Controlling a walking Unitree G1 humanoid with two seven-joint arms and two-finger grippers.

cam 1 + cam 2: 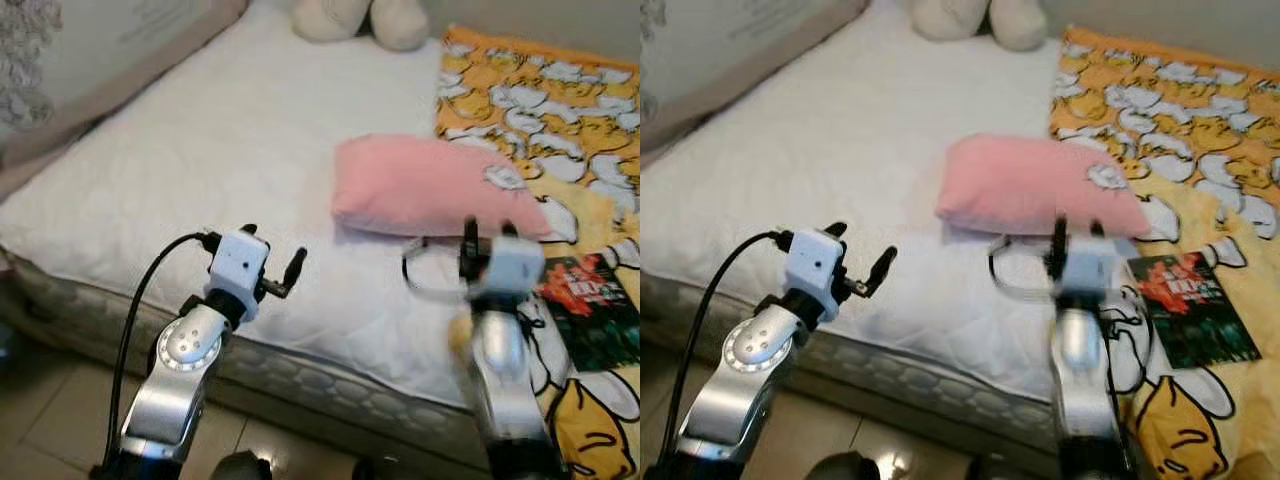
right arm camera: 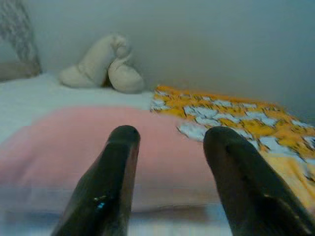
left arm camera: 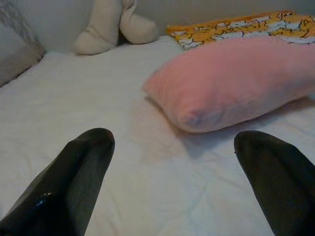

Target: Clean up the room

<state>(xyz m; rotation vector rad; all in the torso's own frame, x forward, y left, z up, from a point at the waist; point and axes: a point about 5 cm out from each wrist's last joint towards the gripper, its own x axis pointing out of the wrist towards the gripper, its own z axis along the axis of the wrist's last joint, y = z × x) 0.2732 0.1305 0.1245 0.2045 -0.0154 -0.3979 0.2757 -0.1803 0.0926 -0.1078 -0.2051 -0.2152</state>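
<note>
Both my arms are raised over the near edge of the bed (image 1: 150,190). The pink pillow (image 1: 430,188) lies just ahead of my right gripper (image 1: 487,236), partly on the white mattress, partly on the yellow duck-print blanket (image 1: 560,110). Right fingers stand parted to a moderate gap, holding nothing, aimed at the pillow's near side. My left gripper (image 1: 270,262) is spread wide and empty; the pillow sits ahead and off toward my right side.

Step in hand, as I judge it: approaching the pillow to pick it up. The next move calls for reaching the right gripper forward and low so the fingers straddle the pillow's soft edge, then pinching a fold; the left could support the other end.

Around: a cream plush toy (image 1: 362,20) well beyond the pillow by the wall; a dark book (image 1: 595,305) on the blanket, just right of my right wrist. A cable loop near that wrist could snag. Right arm looks blurred.
</note>
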